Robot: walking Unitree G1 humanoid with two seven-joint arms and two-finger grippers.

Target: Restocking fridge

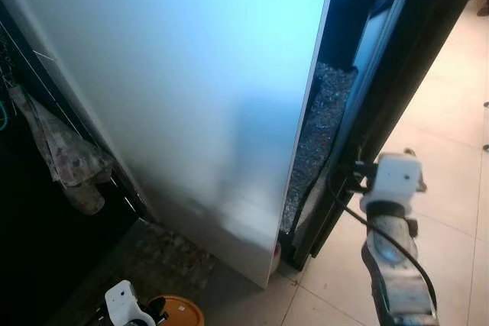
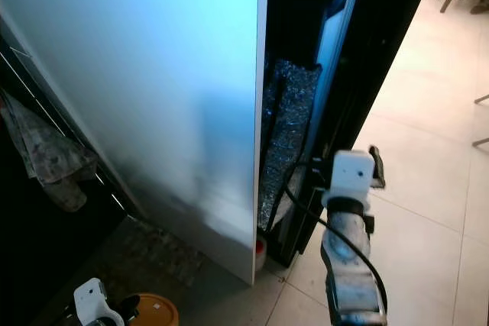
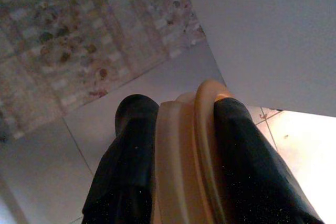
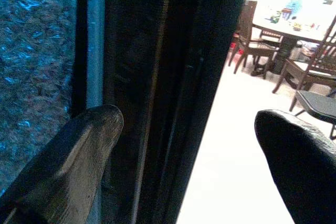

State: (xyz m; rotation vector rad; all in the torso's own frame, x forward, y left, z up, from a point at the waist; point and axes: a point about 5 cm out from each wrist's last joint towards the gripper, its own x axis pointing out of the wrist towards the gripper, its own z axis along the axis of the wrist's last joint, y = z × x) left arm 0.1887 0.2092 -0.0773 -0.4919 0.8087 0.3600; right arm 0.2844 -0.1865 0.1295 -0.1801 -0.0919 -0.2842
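Clamped in the left gripper (image 3: 182, 104): a tan-orange tub (image 3: 184, 156), pinched across its lidded rim by both black fingers, low over the floor (image 1: 451, 150) just off the lower front corner of the fridge side (image 1: 191, 74), with a speckled mat (image 1: 168, 257) beside it. Looks like rigid plastic, smooth and somewhat slippery, probably light unless full; contents hidden, so best treated as spillable and kept level. Safest held as now, across the rim where the lid's lip gives the fingers something to catch, rather than on the smooth wall. Left arm hanging low and close to the body, wrist turned down. Right arm raised forward, white wrist at the outer edge of the black door (image 1: 412, 74), which stands ajar beside the white side. Right gripper (image 4: 189, 116) spread wide, one finger on the inner face by the seal and the other out over the open floor, the door edge between them but not yet pinched. Stiff and heavy on its hinges, that door; best taken at this free edge, far from the hinge, for leverage. Crinkled silvery material (image 1: 321, 127) in the gap, possibly foil lining, though too dim to be sure. Beyond, a table (image 4: 294, 24) with chairs, well apart; a cloth (image 1: 69, 158) hanging off the fridge's far left.
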